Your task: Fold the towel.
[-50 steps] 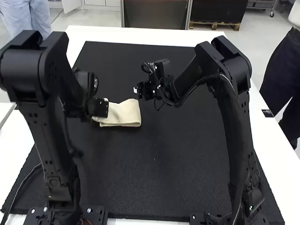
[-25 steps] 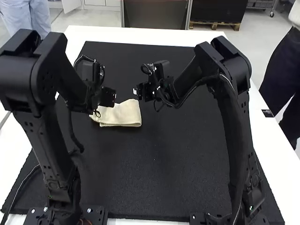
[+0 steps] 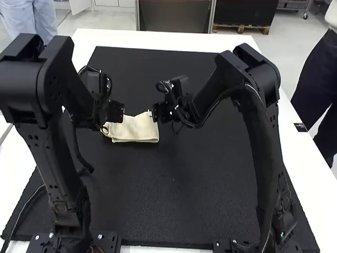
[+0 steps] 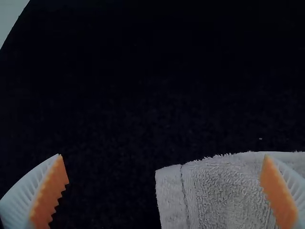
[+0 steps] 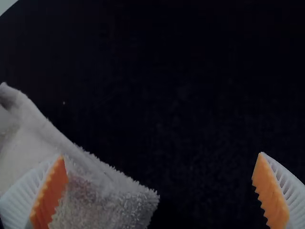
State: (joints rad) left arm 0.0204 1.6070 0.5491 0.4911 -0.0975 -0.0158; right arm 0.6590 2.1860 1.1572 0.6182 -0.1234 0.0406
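In the high view my left gripper (image 3: 115, 112) is over the far left part of the cream towel (image 3: 138, 128), and my right gripper (image 3: 156, 113) is by its far right corner. The towel lies as a small folded strip with layered edges. In the left wrist view my left gripper (image 4: 163, 156) stands open, one ribbed finger over the towel (image 4: 224, 193), the other above dark mat. My right gripper (image 5: 161, 155) is also open in the right wrist view, with one finger over the towel (image 5: 107, 202) near a corner.
A large black mat (image 3: 179, 195) lies under the towel and both arms. Around it shows the white table (image 3: 158, 39). The two grippers are close to each other, on either side of the towel's far edge.
My left gripper first rose away from the towel's left end toward the far side, then shifted slightly back left. My right gripper has moved slightly closer to the towel's corner. The towel looks unmoved.
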